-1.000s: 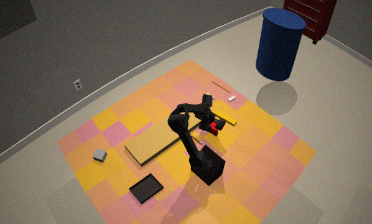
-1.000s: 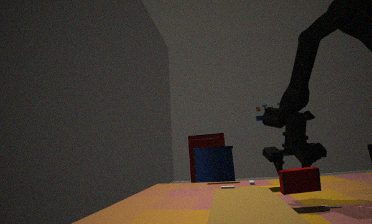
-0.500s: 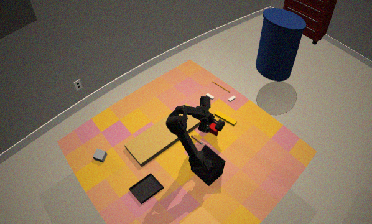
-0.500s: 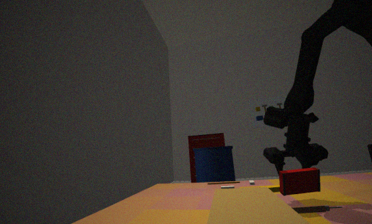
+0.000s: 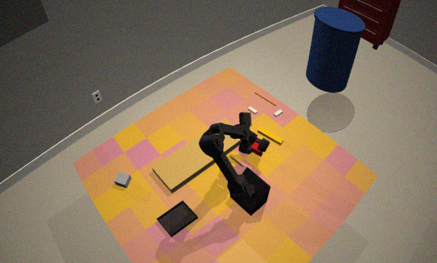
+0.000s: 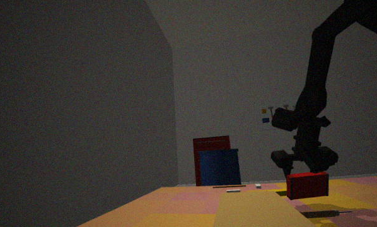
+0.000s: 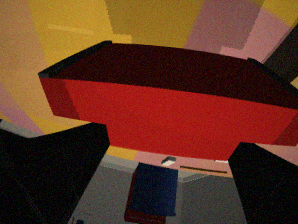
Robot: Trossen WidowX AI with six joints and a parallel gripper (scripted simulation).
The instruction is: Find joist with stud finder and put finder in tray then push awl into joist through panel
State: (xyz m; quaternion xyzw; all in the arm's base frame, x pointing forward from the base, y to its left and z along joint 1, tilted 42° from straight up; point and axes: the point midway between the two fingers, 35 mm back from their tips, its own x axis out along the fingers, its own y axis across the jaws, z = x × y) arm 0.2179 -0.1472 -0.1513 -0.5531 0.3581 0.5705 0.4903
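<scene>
Checkered mat [image 5: 313, 190] underneath; claw [image 6: 305, 168] grips red stud finder [image 6: 307, 185], lifted just beside tan floor panel [image 5: 183, 164]; awl [image 6: 325, 214] lies nearby.

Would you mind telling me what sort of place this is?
Probably a workshop or garage: a red tool chest and blue drum stand by the wall, and hand tools hang there.

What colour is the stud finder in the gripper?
Red; the stud finder shows best in the wrist view, clamped in the gripper.
</scene>
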